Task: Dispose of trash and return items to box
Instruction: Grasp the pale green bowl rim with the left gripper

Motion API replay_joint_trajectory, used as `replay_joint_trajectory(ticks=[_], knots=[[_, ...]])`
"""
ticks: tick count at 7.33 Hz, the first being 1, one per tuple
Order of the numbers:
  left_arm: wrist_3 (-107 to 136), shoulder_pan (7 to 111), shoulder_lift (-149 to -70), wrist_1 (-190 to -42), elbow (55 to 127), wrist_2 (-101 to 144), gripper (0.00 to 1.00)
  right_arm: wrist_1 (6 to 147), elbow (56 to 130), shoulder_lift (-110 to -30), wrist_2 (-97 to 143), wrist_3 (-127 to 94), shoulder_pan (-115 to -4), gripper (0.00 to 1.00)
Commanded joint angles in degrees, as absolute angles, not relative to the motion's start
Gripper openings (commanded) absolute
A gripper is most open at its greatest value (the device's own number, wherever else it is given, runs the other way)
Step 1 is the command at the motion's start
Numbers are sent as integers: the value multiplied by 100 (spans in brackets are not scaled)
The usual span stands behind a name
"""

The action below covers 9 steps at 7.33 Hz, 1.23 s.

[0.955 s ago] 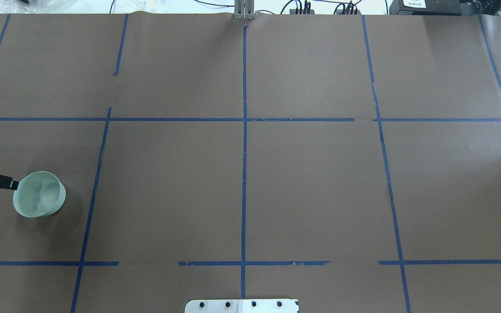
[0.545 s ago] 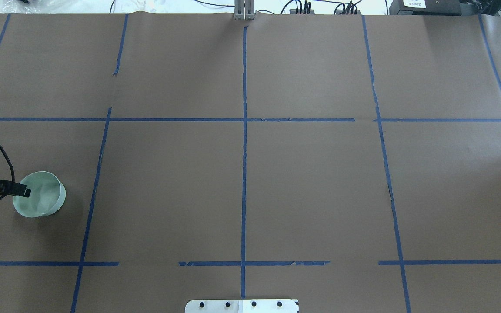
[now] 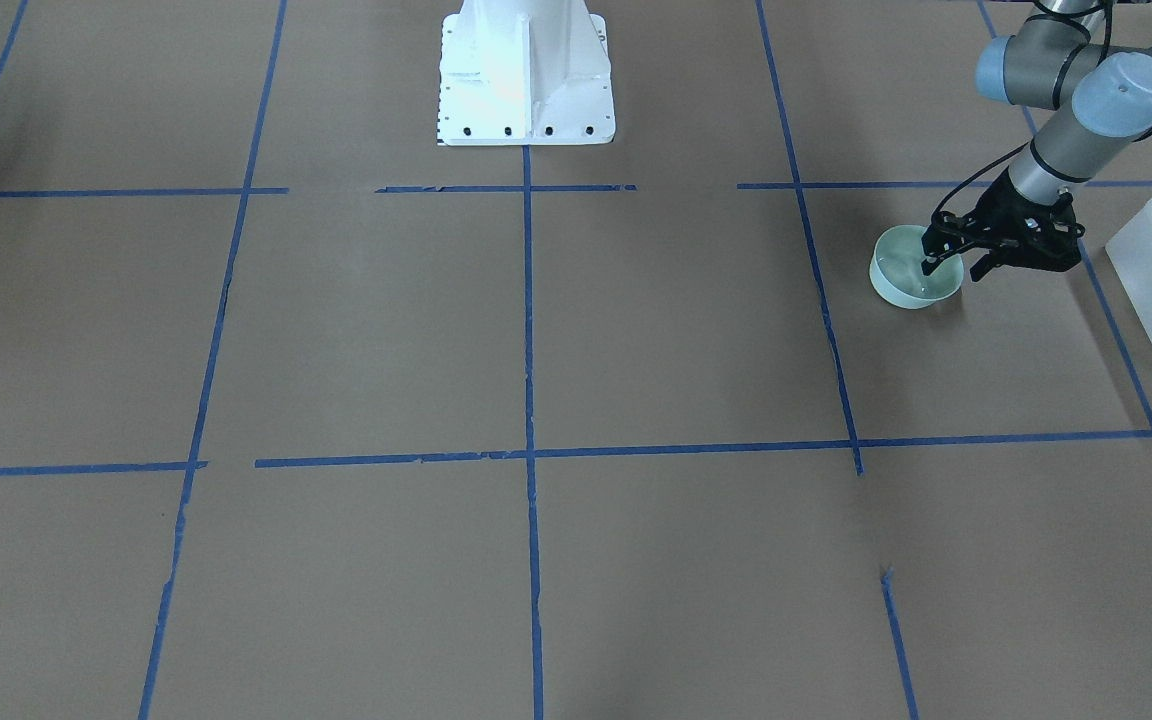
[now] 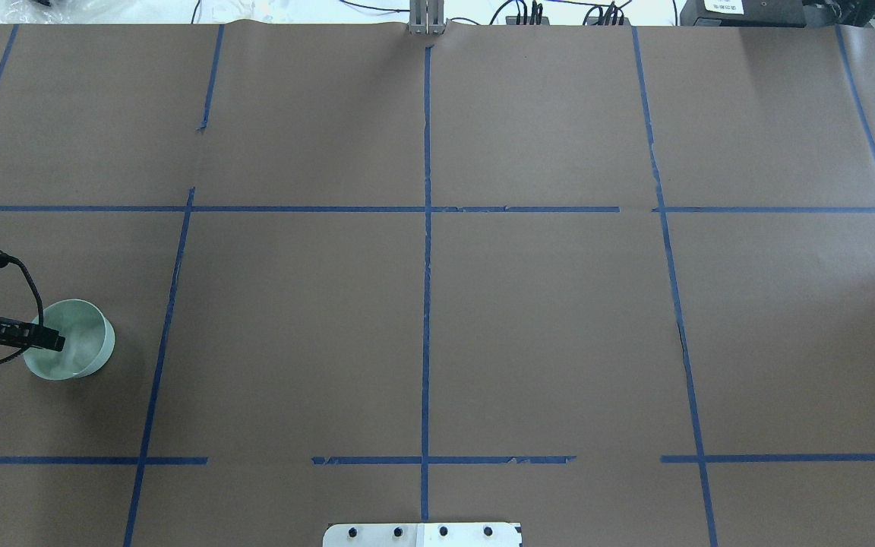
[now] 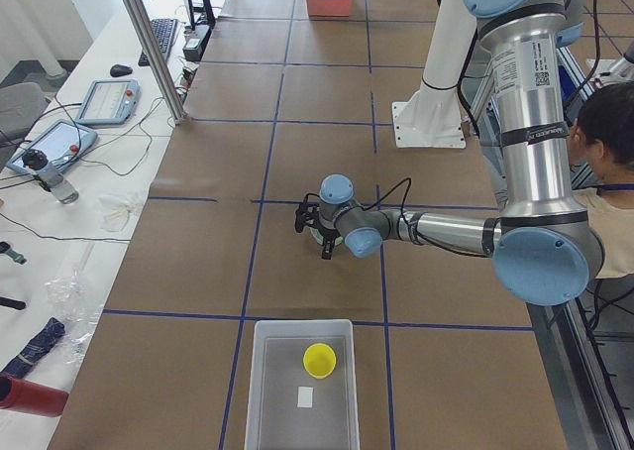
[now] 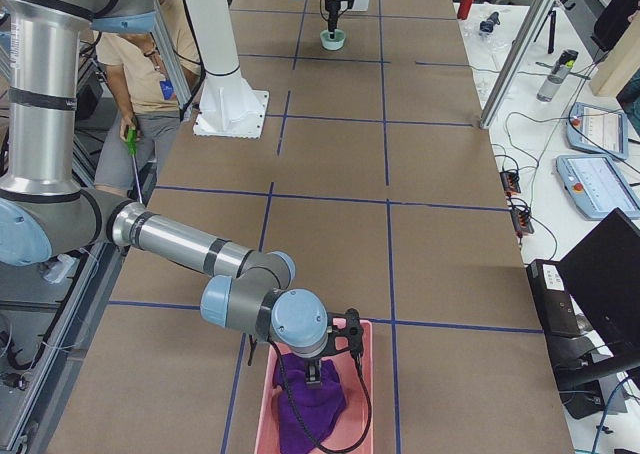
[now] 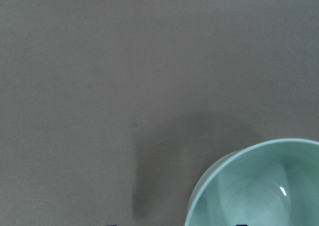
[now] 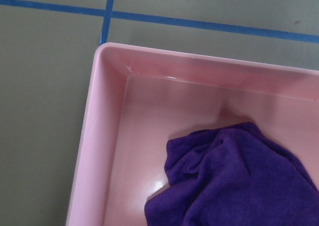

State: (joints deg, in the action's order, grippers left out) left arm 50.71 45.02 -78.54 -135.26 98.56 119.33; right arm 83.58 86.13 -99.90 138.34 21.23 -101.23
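Observation:
The pale mint-green bowl (image 3: 904,278) stands upright on the brown table near its left end; it also shows in the overhead view (image 4: 82,348) and the left wrist view (image 7: 259,186). My left gripper (image 3: 954,270) is open and straddles the bowl's rim, one finger (image 4: 50,342) inside the bowl and the other outside it. The yellow cup (image 5: 319,359) stands in the frosted-white box (image 5: 260,391), apart from the bowl. My right gripper (image 6: 318,359) hangs over a pink bin; I cannot tell whether it is open or shut.
The pink bin (image 8: 99,136) at the table's right end holds a purple cloth (image 8: 234,176). The white robot base (image 3: 524,70) stands at the table's near edge. A seated person (image 5: 609,143) is beside the robot. Blue tape lines cross the table.
My left gripper has moved in from the overhead view's left edge, and one finger has passed over the rim into the bowl. The bowl has not moved.

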Motion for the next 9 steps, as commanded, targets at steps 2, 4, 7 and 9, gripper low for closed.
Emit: replay_joint_trajectory(ticks=[2,4,7,9], knots=[[5071,4325,-7866,-13526,9853,11778,30,8358,8613,-10002,13834,2118,-10081,100],[5071,4307,-7866,-13526,9853,11777,0,8358,8613,-10011,13834,2118,-10064,100],[5045,4411,-7727,-13553,10454,11812,0,8358,8613,-10011,13895,2118,-10046,100],[4461,5075,-7262,-13553,11108,11952,0,8358,8613,-10011,13913,2109,-10037,100]])
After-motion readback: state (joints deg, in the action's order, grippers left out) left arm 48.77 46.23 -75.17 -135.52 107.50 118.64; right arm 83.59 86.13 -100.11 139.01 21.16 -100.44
